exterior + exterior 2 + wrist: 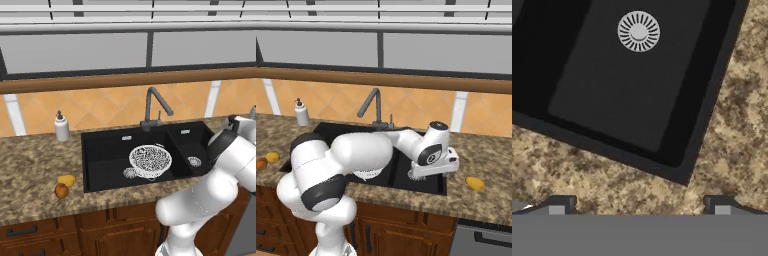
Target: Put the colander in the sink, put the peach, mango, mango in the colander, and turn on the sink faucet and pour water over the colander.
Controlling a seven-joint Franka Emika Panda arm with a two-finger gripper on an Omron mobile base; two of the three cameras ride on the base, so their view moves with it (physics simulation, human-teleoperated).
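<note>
Sink (100, 150) fills mid-frame of the left base view, with the colander (150, 160) already sitting empty in its big basin, ready to take fruit. Peach (61, 190) and one mango (66, 180) wait touching at lower left on the counter (30, 170); the other mango (474, 183) lies at right in the right base view. Gripper (639, 206) hangs spread and empty over the small basin's corner, likely heading for that mango.

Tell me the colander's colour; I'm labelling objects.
White wire mesh, the colander shows best in the left base view.
</note>
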